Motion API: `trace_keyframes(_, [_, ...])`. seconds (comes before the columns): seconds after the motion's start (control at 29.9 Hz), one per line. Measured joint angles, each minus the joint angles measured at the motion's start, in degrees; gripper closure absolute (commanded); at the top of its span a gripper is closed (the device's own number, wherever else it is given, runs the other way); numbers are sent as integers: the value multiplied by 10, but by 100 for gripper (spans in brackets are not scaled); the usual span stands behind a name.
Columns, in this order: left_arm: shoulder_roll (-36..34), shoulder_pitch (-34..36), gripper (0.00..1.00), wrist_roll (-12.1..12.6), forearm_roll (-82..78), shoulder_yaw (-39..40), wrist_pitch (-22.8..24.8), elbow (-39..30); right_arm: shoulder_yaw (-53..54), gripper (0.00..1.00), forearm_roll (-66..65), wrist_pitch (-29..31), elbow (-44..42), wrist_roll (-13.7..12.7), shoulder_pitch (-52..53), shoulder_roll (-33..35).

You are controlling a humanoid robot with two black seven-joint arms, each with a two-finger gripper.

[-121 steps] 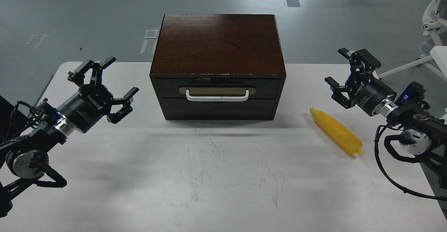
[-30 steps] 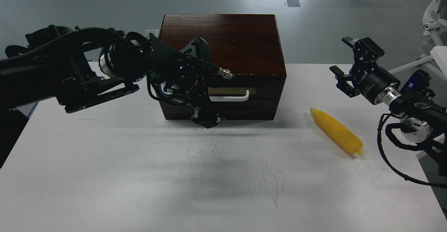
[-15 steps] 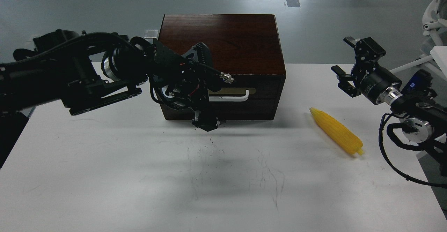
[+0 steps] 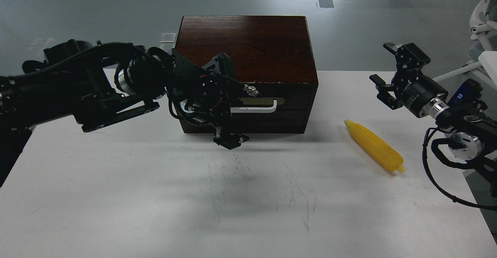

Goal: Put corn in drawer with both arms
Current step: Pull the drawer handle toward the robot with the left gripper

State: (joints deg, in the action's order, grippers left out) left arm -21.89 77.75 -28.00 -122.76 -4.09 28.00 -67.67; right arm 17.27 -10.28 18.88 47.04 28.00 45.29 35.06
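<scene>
The yellow corn (image 4: 374, 146) lies on the white table (image 4: 116, 196), right of the dark brown box (image 4: 242, 44). The drawer (image 4: 291, 101) in the box's front is shut, and the right part of its white bar handle (image 4: 260, 108) shows. My left arm reaches across the box's front. My left gripper (image 4: 229, 101) is at the handle's left end and hides it. Its fingers look spread, one above the handle and one fingertip (image 4: 230, 139) below it. My right gripper (image 4: 388, 73) is open and empty, in the air above and right of the corn.
The box stands at the table's far edge, in the middle. White chair and desk legs (image 4: 481, 21) stand on the grey floor at the far right. My right arm's cables (image 4: 435, 172) hang over the table's right edge.
The left arm swung in from the table's left to the drawer front. Over the last second its gripper crept right and its lower finger dropped. The right gripper barely moved. The corn has not moved.
</scene>
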Motion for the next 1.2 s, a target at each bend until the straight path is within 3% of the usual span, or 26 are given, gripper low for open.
trace_keyframes(0.4, [0,-1,1,0,6,-14,0,-28,1,0,0,0,0,0,-2,0])
trace_keyframes(1.2, [-72,0,1,0,25,-22,0,-204,1,0,0,0,0,0,-4,0])
